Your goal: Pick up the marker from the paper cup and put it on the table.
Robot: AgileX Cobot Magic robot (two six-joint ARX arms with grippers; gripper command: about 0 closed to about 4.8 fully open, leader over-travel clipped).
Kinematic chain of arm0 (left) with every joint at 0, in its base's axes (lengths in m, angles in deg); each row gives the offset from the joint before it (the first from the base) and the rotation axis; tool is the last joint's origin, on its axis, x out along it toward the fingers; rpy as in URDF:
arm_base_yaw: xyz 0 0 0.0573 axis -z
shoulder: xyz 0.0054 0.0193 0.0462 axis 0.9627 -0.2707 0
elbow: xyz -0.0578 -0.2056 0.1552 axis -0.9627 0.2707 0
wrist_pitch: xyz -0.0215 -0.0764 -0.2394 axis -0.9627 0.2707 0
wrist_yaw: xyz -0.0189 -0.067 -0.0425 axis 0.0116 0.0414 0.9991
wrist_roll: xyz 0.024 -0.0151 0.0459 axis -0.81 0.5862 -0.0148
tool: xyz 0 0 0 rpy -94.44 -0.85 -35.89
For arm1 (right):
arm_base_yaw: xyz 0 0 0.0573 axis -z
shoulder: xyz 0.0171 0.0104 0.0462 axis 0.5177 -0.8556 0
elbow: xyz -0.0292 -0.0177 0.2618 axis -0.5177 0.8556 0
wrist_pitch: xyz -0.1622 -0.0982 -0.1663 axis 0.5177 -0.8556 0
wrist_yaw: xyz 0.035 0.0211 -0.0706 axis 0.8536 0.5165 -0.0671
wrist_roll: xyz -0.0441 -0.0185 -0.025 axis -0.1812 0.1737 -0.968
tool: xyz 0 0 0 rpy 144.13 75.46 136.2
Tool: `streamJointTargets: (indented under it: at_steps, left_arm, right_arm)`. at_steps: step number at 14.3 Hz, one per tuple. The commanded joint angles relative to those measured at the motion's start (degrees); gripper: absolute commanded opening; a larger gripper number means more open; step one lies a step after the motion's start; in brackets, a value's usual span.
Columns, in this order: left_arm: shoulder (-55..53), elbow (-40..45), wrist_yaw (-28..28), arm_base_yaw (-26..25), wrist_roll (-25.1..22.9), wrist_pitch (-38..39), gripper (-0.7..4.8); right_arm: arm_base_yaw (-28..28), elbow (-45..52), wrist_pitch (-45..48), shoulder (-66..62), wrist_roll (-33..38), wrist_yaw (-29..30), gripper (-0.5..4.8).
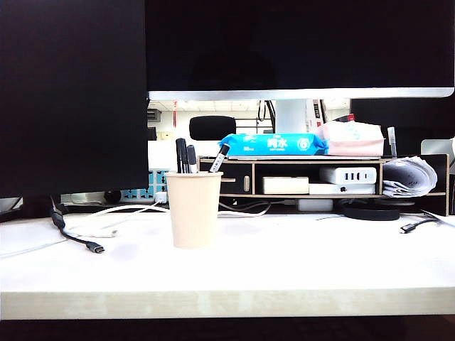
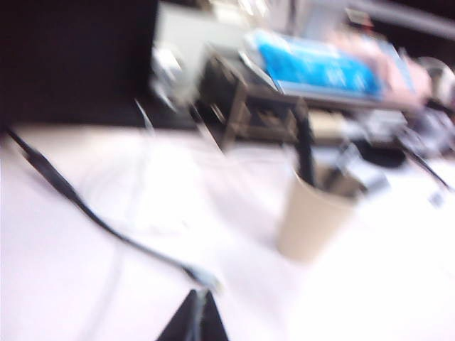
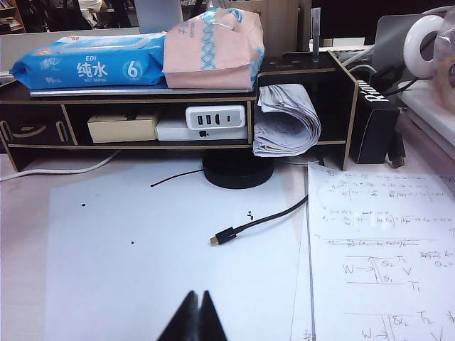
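The left tool [image 2: 197,321] shows only as a dark wedge at the edge of the blurred left wrist view. Its tips seem pressed together and hold nothing. The right tool [image 3: 196,317] is likewise pressed together and empty. Neither tool appears in the exterior view.

The marker [image 1: 181,155] stands in the paper cup [image 1: 193,209], on the left side of the rim as the exterior view shows it. Its long axis is close to vertical, with the upper end pointing up and well clear of the rim and the lower part hidden in the cup. Two other black markers with pale bands share the cup: one is just beside it, and one leans toward the right. In the left wrist view the marker [image 2: 306,145] reads as a thick dark bar rising from the paper cup [image 2: 313,220], well apart from the left tool.

The cup stands on the desk [image 1: 298,270], in front of a monitor riser shelf [image 1: 313,162] that carries a blue wipes pack [image 1: 274,144]. A black cable [image 1: 75,238] lies to the cup's left. The right tool hangs over a part of the desk with a loose cable end [image 3: 222,238] and handwritten sheets [image 3: 380,256]. The cup is not in its view.

The task appears to be at its very start, since no tool is near the marker. The next move calls for spreading a tool, probably the left, and bringing it over the cup. It must close on the upright marker's exposed upper part without catching the neighbouring markers, then lift straight up so the light cup does not tip.
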Motion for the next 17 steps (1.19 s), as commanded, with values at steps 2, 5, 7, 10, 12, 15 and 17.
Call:
streamJointTargets:
  at_steps: [2, 5, 7, 10, 12, 15, 17]
  left_arm:
    - [0.0, -0.1, 5.8, 0.0, 2.7, 0.4, -0.05]
    - [0.0, -0.1, 13.1, 0.0, 2.7, 0.1, -0.05]
    - [0.0, -0.1, 14.7, 0.0, 2.7, 0.2, -0.05]
    - [0.0, -0.1, 8.0, 0.0, 2.4, 0.5, -0.05]
    - [0.0, -0.1, 7.9, 0.0, 2.2, 0.8, -0.05]
    - [0.0, -0.1, 8.1, 0.0, 2.6, 3.0, -0.05]
    - [0.0, -0.1, 8.6, 0.0, 3.6, 3.4, -0.05]
  right_arm:
    - [0.0, 0.2, 0.7, 0.0, 0.0, 0.1, -0.01]
    - [0.0, 0.2, 0.7, 0.0, 0.0, 0.1, -0.01]
    - [0.0, 0.2, 0.7, 0.0, 0.0, 0.1, -0.01]
    - [0.0, 0.2, 0.7, 0.0, 0.0, 0.1, -0.01]
    - [0.0, 0.2, 0.7, 0.0, 0.1, 2.2, -0.01]
    - [-0.1, 0.2, 0.7, 0.0, 0.1, 9.7, -0.01]
    - [-0.1, 0.2, 0.8, 0.0, 0.1, 12.2, -0.01]
